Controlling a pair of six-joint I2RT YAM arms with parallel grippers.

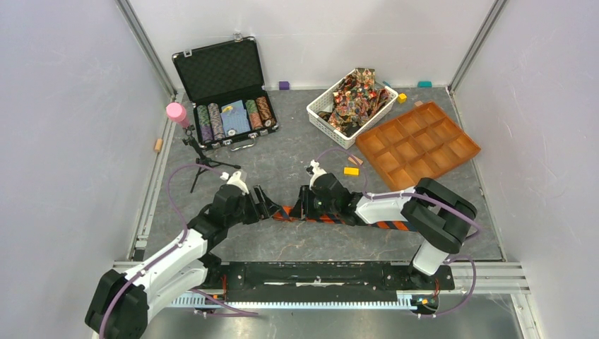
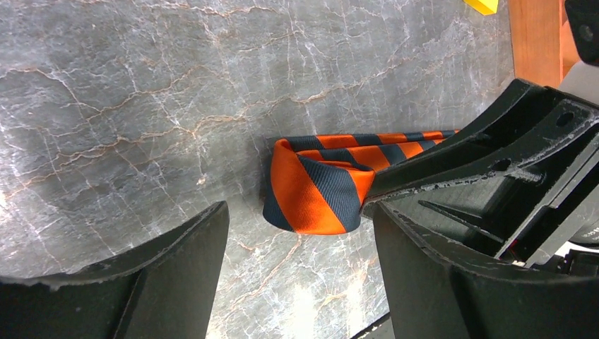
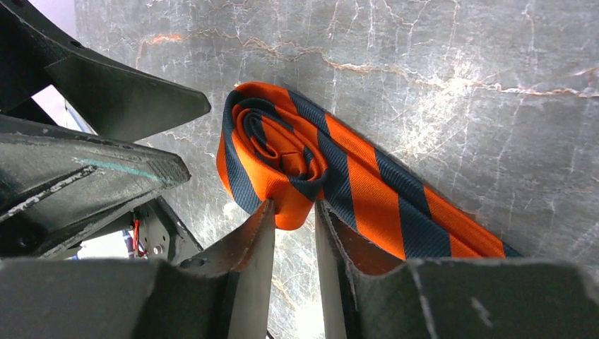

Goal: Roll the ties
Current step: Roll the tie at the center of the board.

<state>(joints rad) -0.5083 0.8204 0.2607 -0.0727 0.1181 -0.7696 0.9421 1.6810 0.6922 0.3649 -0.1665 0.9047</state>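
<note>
An orange-and-dark striped tie (image 1: 385, 224) lies across the table's near middle, its left end wound into a small roll (image 3: 272, 152). My right gripper (image 3: 293, 212) is closing on the near edge of that roll. The roll also shows in the left wrist view (image 2: 314, 191), just ahead of my left gripper (image 2: 300, 240), which is open and not touching it. In the top view the two grippers (image 1: 272, 205) (image 1: 304, 201) face each other over the roll. Patterned ties (image 1: 353, 95) fill a white basket (image 1: 319, 117) at the back.
An open black case of poker chips (image 1: 229, 116) stands back left. A pink-topped tripod (image 1: 194, 152) is near the left arm. An orange compartment tray (image 1: 417, 145) lies back right. Small coloured blocks (image 1: 351, 171) are scattered around.
</note>
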